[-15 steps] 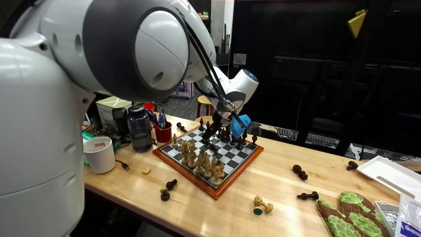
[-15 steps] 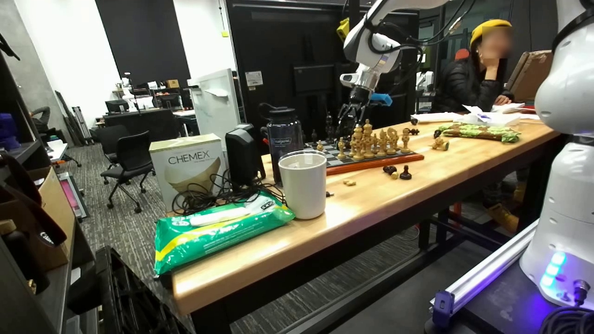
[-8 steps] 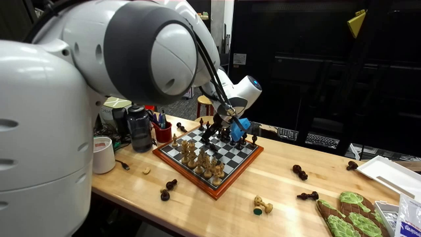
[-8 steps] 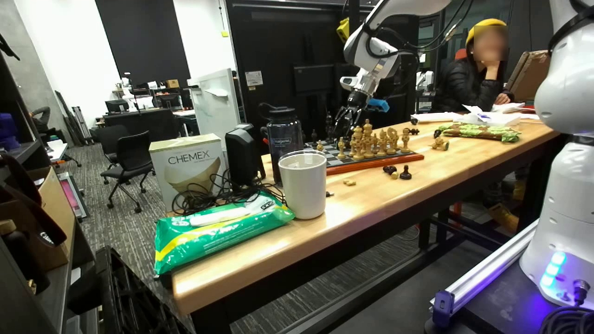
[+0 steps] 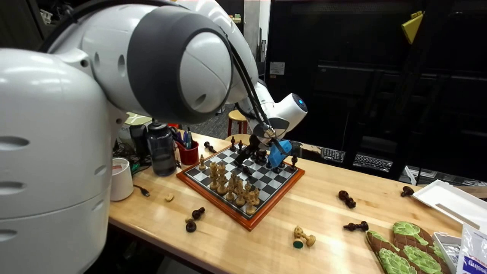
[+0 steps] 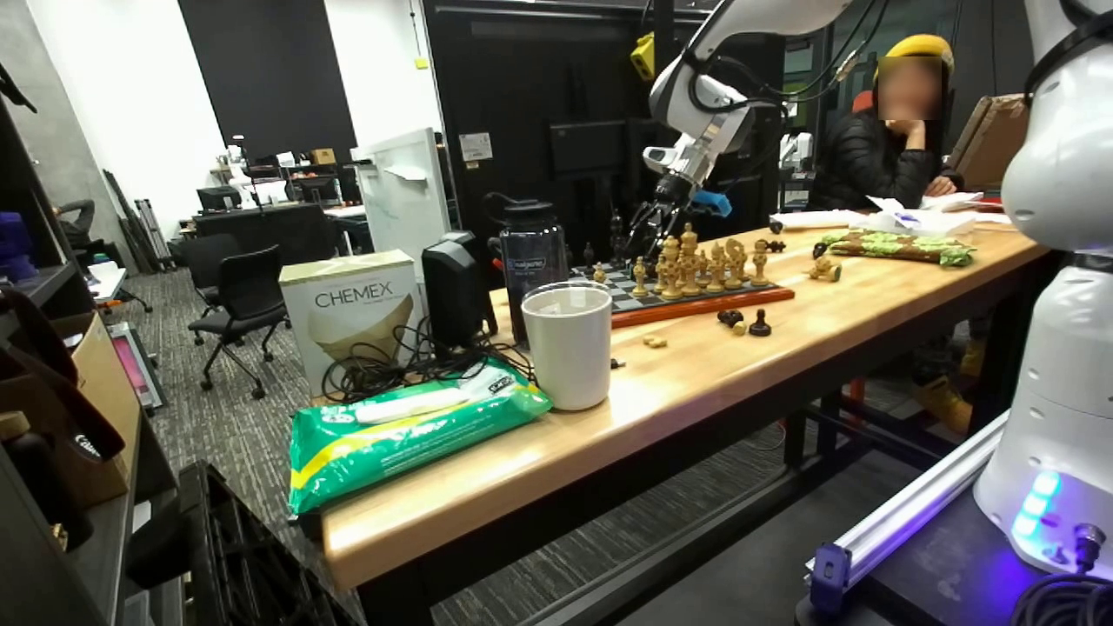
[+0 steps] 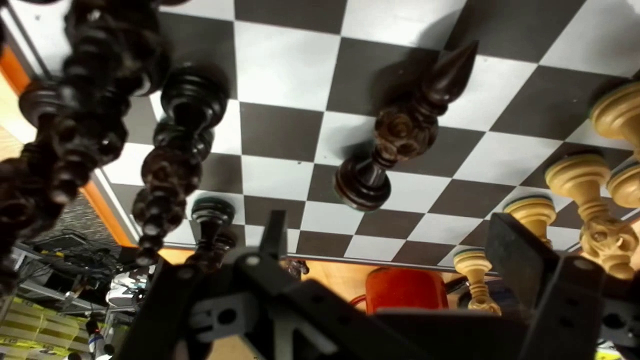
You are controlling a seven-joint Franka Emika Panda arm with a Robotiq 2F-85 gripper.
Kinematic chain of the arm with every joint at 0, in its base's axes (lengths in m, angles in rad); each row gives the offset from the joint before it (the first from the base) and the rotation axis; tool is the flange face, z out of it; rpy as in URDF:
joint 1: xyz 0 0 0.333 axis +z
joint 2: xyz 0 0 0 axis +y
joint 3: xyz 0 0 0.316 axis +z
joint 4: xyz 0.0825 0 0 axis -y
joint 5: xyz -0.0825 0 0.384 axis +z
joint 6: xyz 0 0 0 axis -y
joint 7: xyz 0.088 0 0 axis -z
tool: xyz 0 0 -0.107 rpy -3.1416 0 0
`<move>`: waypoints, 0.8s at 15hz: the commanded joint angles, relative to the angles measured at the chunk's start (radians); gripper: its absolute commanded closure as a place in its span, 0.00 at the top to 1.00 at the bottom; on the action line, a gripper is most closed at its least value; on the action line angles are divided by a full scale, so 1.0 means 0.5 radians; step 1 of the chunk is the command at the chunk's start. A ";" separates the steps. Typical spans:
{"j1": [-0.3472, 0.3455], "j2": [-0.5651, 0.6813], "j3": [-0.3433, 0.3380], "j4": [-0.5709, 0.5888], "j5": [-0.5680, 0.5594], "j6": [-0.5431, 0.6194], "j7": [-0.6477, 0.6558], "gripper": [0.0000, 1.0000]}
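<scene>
My gripper (image 7: pixel 390 225) stands open in the wrist view, with nothing between its fingers (image 7: pixel 517 255). Low over the chessboard (image 5: pixel 262 213), the gripper (image 5: pixel 240 161) is tilted, close to a dark chess piece (image 5: pixel 246 171) lying on its side. That dark piece (image 7: pixel 402 132) has a pointed tip and lies beyond the fingertips in the wrist view, apart from them. Standing dark pieces (image 7: pixel 172 170) crowd the left of the wrist view; light pieces (image 7: pixel 582 177) stand at the right. In an exterior view the gripper (image 6: pixel 643 239) is behind the light pieces (image 6: pixel 687 265).
A red mug with pens (image 5: pixel 189 154), a dark bottle (image 5: pixel 161 152) and a white cup (image 6: pixel 569 348) stand beside the board. Fallen pieces (image 5: pixel 303 236) lie about the wooden table (image 5: pixel 323 205). A patterned oven mitt (image 5: pixel 411 247) and a white tray (image 5: pixel 452 201) are farther along.
The arm has swung and lowered a little, and the hand has tilted. The fingertips have shifted only slightly near the lying dark piece. The pieces have not moved; the jaws stay apart.
</scene>
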 commanded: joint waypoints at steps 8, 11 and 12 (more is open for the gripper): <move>-0.004 0.068 -0.025 0.018 0.060 -0.028 -0.095 1.00; -0.010 0.089 -0.022 0.026 0.064 -0.032 -0.103 1.00; -0.011 0.095 -0.021 0.029 0.064 -0.031 -0.105 1.00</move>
